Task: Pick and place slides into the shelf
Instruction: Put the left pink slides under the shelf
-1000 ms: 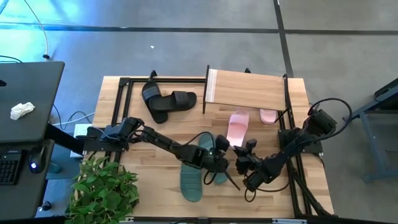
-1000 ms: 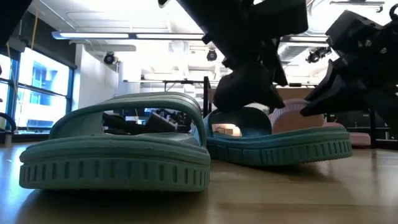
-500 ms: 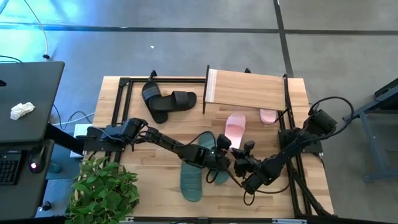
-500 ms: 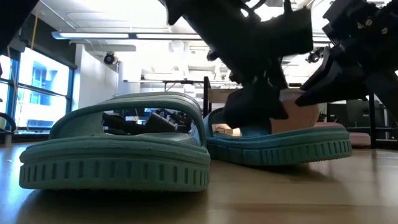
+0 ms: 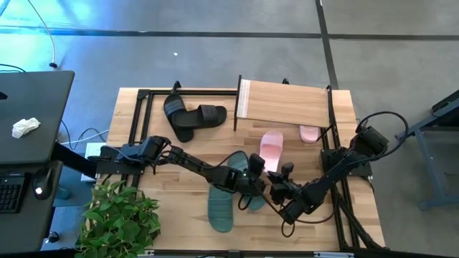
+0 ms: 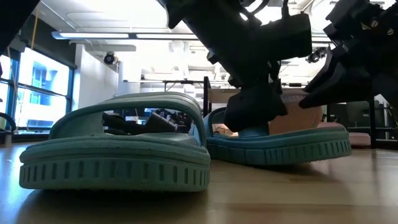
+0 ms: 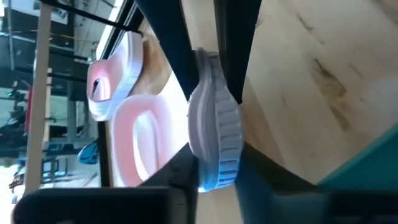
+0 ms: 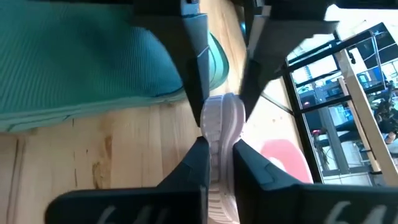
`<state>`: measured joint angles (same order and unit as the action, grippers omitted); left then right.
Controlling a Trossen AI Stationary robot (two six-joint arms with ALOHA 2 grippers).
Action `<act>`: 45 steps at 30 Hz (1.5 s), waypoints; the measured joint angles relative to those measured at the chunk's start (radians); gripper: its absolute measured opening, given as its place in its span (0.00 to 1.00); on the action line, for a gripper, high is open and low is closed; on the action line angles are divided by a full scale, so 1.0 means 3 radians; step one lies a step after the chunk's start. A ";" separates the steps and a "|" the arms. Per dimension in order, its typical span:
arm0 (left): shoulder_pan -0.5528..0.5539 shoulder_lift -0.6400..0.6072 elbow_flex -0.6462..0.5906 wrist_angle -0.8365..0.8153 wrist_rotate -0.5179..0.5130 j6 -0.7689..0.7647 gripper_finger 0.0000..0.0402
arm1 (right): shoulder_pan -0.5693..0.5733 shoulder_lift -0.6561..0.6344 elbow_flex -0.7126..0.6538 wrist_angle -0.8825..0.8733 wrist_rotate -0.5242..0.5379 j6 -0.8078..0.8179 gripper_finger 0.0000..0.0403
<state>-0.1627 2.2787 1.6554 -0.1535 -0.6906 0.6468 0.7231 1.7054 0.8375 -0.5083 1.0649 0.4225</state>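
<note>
Pink slide (image 5: 271, 148) shifted away from shelf (image 5: 285, 103) | both grippers clamp it

A robotics lab or workshop in an open industrial room. The floor (image 5: 215, 64) is bare grey concrete crossed by dark seams at 12 o'clock. Overhead run strip lights (image 6: 124, 35), exposed ducts and a ceiling camera (image 6: 109, 59). Tall windows (image 6: 37, 93) stand at 9 o'clock. A black desk (image 5: 32, 122) with a keyboard (image 5: 11, 193) flanks the wooden table (image 5: 179, 154), with a plant (image 5: 118, 215) at 7 o'clock.
</note>
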 joint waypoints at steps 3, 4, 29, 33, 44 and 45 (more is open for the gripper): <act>-0.0003 0.0000 0.0000 0.0007 0.0017 -0.0003 0.10 | 0.0000 0.0001 0.0000 -0.0041 -0.0020 0.0100 0.06; -0.0002 0.0000 0.0000 0.0016 0.0012 -0.0003 0.10 | 0.0000 0.0001 0.0000 -0.0063 -0.0031 0.0138 0.07; 0.0212 0.0000 -0.0001 0.0406 0.0053 -0.0139 0.10 | 0.0405 0.0001 0.1558 -0.2740 -0.1389 0.1888 0.50; 0.0277 0.0000 -0.0001 0.0561 0.0164 -0.0090 0.10 | 0.0519 0.0001 0.1848 -0.3052 -0.1835 0.2113 0.46; 0.0443 -0.0003 0.0000 0.0787 0.0447 -0.0078 0.10 | 0.0925 0.0001 0.1840 -0.3095 -0.2495 0.3053 0.23; 0.0455 -0.0003 0.0000 0.0802 0.0449 -0.0078 0.10 | 0.0959 0.0001 0.1779 -0.3035 -0.2489 0.3102 0.20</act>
<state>-0.0263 2.2780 1.6554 0.0869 -0.5560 0.6235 1.0108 1.7058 1.3713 -1.4189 0.3181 1.3531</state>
